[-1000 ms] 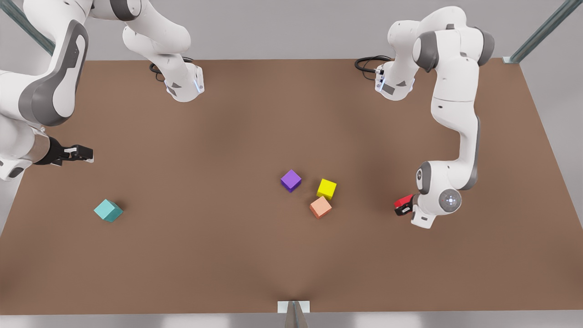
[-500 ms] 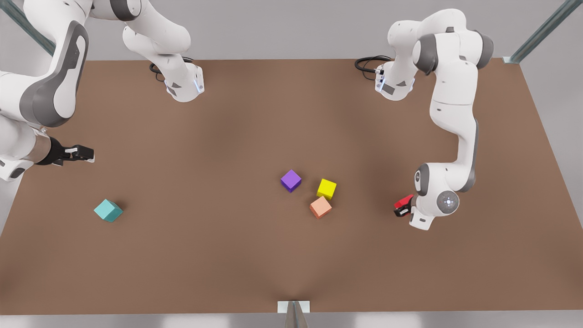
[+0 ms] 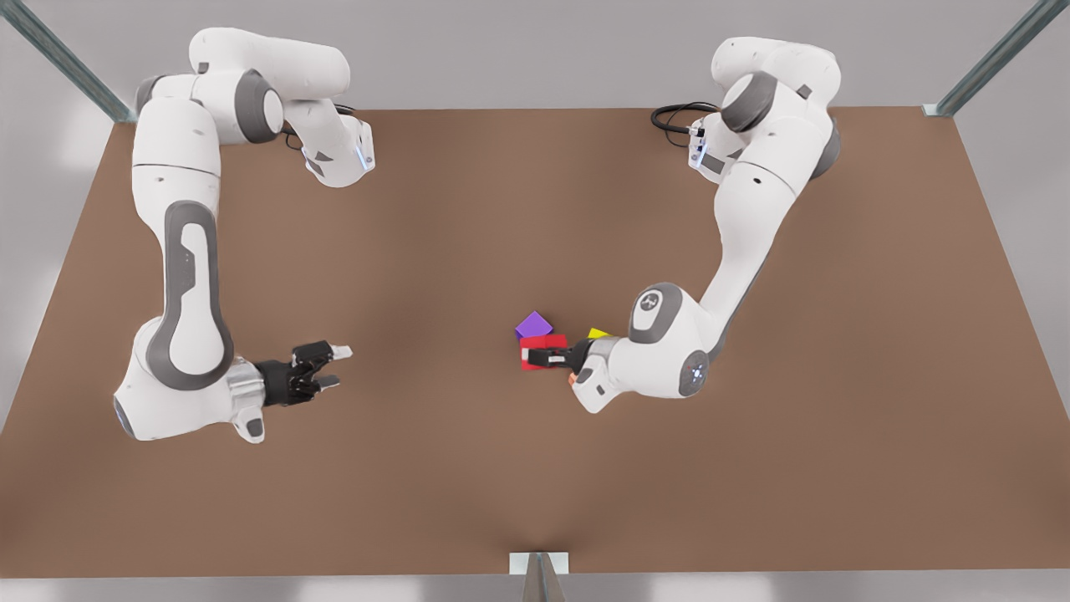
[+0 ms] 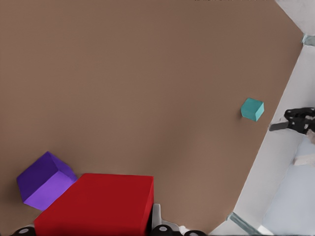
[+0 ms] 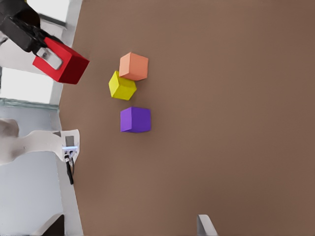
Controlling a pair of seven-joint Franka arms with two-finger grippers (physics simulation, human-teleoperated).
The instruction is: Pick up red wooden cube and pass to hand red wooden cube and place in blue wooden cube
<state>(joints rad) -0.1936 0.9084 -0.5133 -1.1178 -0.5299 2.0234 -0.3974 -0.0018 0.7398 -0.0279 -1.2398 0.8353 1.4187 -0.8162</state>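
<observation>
The left claw [image 3: 535, 358] is clamped on the red cube [image 3: 543, 343] above the tabletop [image 3: 468, 468]; the right claw [image 3: 333, 366] waits, fingers apart.

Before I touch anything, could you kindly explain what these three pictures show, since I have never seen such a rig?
These are simulator renders of two white robot arms at a brown table. One picture looks down on the whole scene; the other two come from a camera on each arm's wrist. The left gripper, on the front view's right, has its fingers shut on the red wooden cube, beside the purple cube. The right gripper, on the front view's left, hangs open and empty. A yellow cube, a salmon-orange cube and the blue wooden cube also lie on the table.
</observation>
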